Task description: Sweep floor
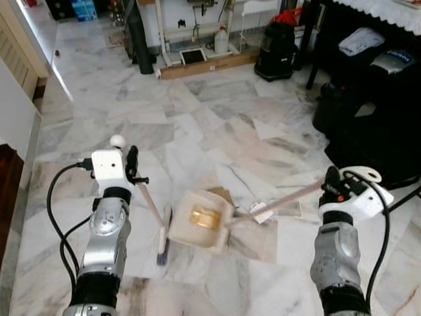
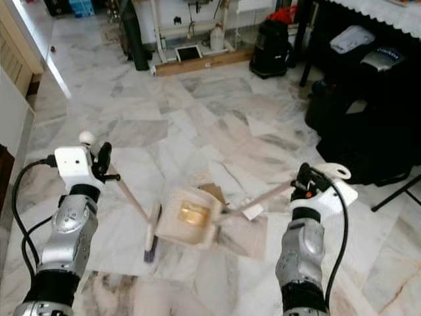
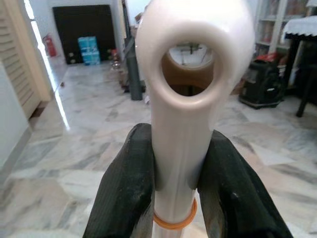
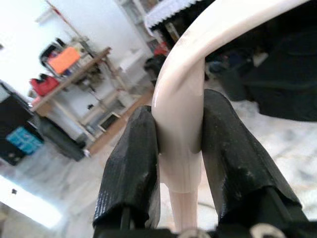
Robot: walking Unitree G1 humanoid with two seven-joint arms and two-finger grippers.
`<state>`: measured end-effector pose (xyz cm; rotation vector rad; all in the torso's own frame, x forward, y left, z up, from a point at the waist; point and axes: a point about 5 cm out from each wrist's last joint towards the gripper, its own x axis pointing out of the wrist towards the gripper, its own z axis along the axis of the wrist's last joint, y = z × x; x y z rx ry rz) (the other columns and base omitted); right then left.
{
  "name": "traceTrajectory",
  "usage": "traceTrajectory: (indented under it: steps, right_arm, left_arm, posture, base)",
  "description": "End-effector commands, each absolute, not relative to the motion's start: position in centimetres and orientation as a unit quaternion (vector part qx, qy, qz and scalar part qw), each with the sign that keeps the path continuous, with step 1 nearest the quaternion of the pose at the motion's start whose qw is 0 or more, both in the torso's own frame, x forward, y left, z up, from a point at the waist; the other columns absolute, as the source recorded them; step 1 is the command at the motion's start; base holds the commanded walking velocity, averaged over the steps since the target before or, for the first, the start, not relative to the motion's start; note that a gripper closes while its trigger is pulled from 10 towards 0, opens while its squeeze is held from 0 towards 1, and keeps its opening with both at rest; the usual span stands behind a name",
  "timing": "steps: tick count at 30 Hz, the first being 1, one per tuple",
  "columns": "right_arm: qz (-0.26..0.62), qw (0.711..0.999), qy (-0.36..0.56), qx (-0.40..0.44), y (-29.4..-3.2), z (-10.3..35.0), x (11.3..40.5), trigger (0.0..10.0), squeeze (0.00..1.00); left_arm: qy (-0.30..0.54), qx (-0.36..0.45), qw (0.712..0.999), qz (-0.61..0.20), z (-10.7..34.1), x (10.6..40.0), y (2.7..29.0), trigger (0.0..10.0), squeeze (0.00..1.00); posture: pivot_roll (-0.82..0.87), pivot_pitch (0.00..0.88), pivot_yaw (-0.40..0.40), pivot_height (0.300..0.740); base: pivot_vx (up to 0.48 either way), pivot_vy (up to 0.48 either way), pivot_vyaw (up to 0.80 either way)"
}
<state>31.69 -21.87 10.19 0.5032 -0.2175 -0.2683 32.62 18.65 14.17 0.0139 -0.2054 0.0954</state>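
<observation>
On the marble floor (image 1: pixel 217 118) between the two arms lies a cream dustpan (image 1: pixel 200 220) with a yellowish piece of litter (image 1: pixel 205 217) inside it. Just beside its left edge, the brush (image 1: pixel 162 238) rests bristles-down on the tiles. The left gripper (image 3: pixel 171 173) is clamped on the brush's cream handle, and the right gripper (image 4: pixel 181 163) is closed tight around the dustpan's long handle (image 1: pixel 283 201).

Two silver arms, ribbed black cuffs, white wrist housings, looping black cables; left gripper (image 1: pixel 133 162) and right gripper (image 1: pixel 331 182) black-fingered.
</observation>
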Motion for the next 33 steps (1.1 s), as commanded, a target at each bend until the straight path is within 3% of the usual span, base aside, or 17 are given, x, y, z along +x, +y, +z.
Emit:
traceTrajectory:
  steps: [1, 14, 30, 33]
  right_arm:
    - [-0.122, 0.955, -0.131, 0.237, -21.8, 11.4, 32.4, 10.0, 0.0]
    - [-0.124, 0.971, -0.143, 0.148, -23.7, 12.7, 32.8, 10.0, 0.0]
    - [-0.145, 0.97, -0.142, 0.135, -24.4, 11.6, 30.8, 10.0, 0.0]
    - [-0.144, 0.97, -0.151, 0.121, -24.7, 12.0, 30.4, 10.0, 0.0]
  left_arm:
    - [-0.134, 0.009, 0.99, 0.054, 15.4, 33.1, 18.8, 10.0, 0.0]
    - [-0.137, 0.027, 0.985, 0.1, 14.7, 32.1, 21.0, 10.0, 0.0]
    - [-0.14, 0.023, 0.986, 0.092, 14.7, 32.1, 20.2, 10.0, 0.0]
    - [-0.131, 0.024, 0.988, 0.074, 14.2, 32.1, 19.6, 10.0, 0.0]
  posture:
    - [0.07, 0.0, 0.022, 0.74]
    - [0.09, 0.0, -0.006, 0.74]
    - [0.05, 0.002, 0.037, 0.74]
    - [0.02, 0.0, 0.082, 0.74]
  base:
    - [0.0, 0.0, 0.0]
    - [0.0, 0.0, 0.0]
    - [0.0, 0.0, 0.0]
    - [0.0, 0.0, 0.0]
